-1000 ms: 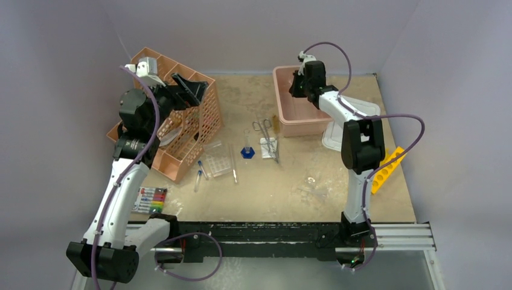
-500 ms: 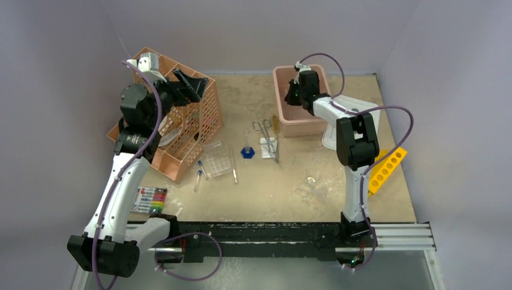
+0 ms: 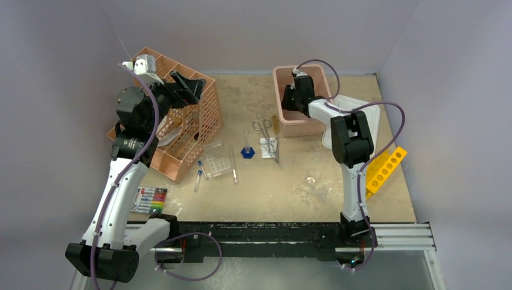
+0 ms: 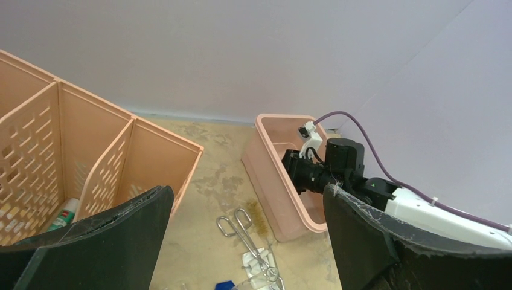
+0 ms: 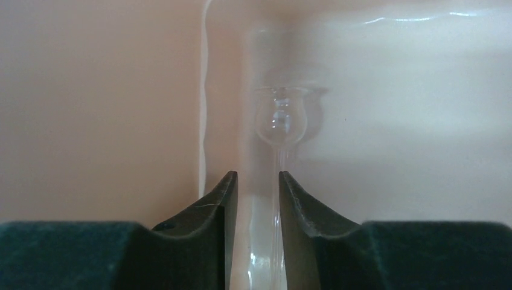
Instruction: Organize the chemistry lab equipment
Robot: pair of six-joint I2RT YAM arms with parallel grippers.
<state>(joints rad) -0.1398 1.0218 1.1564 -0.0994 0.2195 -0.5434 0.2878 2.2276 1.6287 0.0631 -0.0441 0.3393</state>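
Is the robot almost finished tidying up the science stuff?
Not nearly. Done: nothing I can be sure of. In hand: nothing yet; the right claw is open at a glass tube inside the pink bin. The left claw hangs open and empty above the orange basket. Left: the metal scissors, flask, blue-capped tubes and clear rack lie loose on the table.

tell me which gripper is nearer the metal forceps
Right. The right gripper is in the pink bin behind the metal forceps; the left gripper hangs above the orange organiser, farther off.
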